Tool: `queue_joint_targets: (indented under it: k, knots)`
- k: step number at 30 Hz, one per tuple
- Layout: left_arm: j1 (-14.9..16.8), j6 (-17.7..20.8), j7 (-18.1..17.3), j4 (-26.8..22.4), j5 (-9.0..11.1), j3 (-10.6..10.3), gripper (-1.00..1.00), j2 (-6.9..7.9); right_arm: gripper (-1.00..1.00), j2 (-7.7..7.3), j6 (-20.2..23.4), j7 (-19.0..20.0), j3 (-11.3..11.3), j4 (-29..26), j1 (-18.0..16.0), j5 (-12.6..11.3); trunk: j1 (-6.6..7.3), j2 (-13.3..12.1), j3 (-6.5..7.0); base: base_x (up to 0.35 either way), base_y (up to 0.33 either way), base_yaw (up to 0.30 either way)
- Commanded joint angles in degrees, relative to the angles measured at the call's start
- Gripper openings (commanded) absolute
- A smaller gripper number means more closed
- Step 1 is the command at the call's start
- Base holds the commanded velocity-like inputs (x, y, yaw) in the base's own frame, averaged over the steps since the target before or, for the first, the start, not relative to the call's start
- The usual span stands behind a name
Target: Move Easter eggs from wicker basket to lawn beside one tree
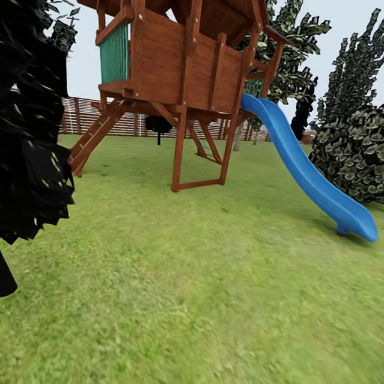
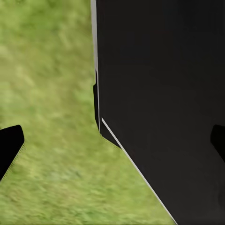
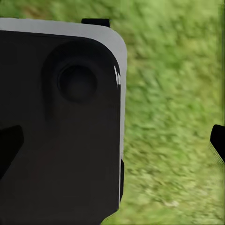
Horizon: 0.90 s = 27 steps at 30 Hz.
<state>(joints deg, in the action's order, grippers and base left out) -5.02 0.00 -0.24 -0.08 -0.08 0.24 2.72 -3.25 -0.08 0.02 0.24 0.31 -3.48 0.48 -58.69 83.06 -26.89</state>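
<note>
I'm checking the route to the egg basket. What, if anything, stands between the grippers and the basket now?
Cannot tell: I see no basket or eggs here. Ahead on the lawn stand a wooden playhouse with a blue slide, and a dark tree close at left.

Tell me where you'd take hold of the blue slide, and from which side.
Probably the raised side lip near the low end of the blue slide, where it comes down closest to the lawn. Come from the open grass on the near side; a shrub stands behind the far side.
</note>
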Motion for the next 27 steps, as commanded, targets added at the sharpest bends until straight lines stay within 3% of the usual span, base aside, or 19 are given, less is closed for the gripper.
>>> queue_joint_targets:
  k: [1, 27]
  knots:
    - [0.01, 0.00, -0.02, -0.01, -0.01, 0.02, 1.00, 0.00, 1.00, -0.01, -0.01, 0.01, 0.02, 0.03, -0.03, 0.05, -0.03, 0.02, -0.04, 0.337, 0.000, 0.000]
    - [0.01, 0.00, -0.19, -0.01, 0.13, 0.03, 1.00, 0.07, 1.00, -0.01, -0.01, -0.02, 0.02, 0.02, -0.03, 0.05, -0.03, 0.02, -0.04, 0.336, 0.003, 0.000]
